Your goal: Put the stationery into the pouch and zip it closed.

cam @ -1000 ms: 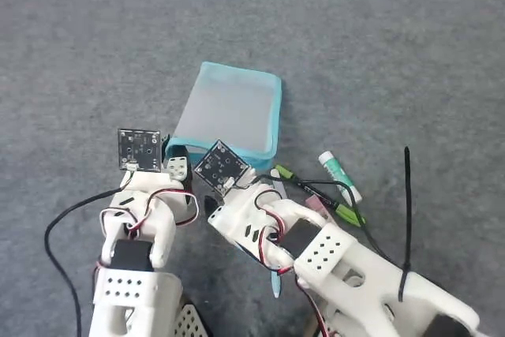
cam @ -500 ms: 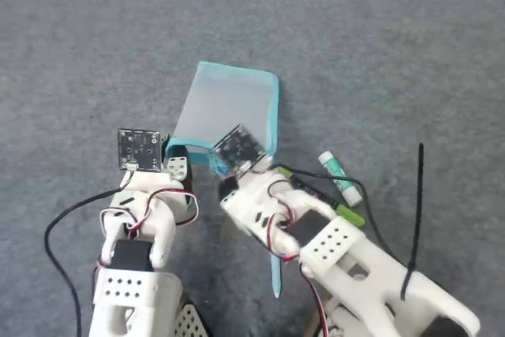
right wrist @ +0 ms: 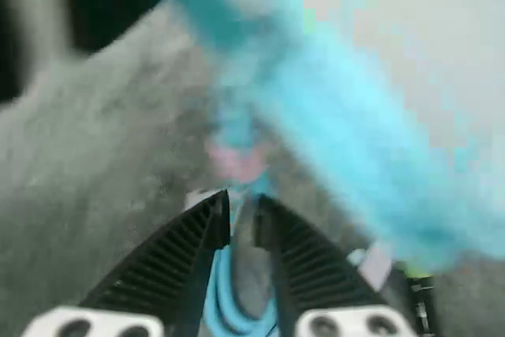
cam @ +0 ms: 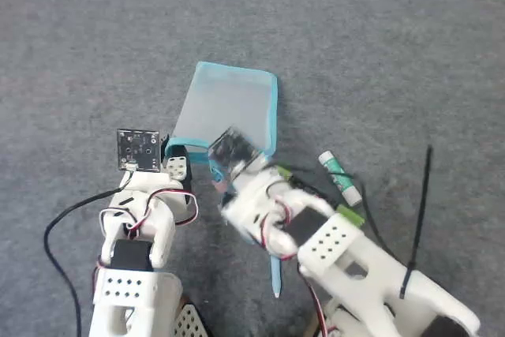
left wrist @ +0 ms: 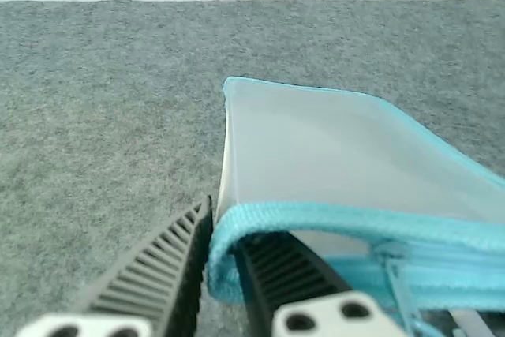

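The left gripper (left wrist: 225, 270) pinches the pouch (cam: 229, 108) at a corner of its zipper edge, the right gripper (right wrist: 241, 211) sits at that edge with jaws nearly pressed together, and the glue stick (cam: 340, 176) lies near the pouch, outside it.

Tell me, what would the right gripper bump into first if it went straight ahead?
Most likely the pouch: its blue zip edge lies just ahead of the right gripper. How near it is, I can't tell for sure.
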Tool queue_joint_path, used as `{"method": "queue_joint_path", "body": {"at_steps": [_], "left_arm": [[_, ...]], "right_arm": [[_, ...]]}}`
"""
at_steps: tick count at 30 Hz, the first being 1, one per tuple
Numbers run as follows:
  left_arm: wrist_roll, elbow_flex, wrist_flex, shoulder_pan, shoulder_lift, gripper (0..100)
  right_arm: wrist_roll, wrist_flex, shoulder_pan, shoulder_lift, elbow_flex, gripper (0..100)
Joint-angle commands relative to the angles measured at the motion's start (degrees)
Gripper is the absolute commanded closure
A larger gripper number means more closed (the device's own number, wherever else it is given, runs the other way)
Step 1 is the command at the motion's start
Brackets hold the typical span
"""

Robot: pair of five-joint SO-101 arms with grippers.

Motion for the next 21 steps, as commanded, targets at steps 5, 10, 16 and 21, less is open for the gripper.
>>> {"method": "queue_joint_path", "body": {"at_steps": [5, 10, 16, 21], "left_arm": [[0.53, -3.74, -2.02, -0.09, 0.35, 99], [0.53, -3.74, -2.02, -0.09, 0.26, 99], [0.53, -3.82, -1.93, -0.18, 0.26, 99], [0.44, -3.82, -2.20, -2.55, 0.53, 99]], "right_arm": [[-0.44, -3.47, -3.30, -12.70, 4.92, 84.3], [-0.35, -15.69, -3.47, -13.58, 10.90, 84.4], [-0.35, -17.89, -3.47, -12.18, 9.14, 84.5], [-0.53, -17.89, -3.47, -6.02, 3.96, 84.7]]}}
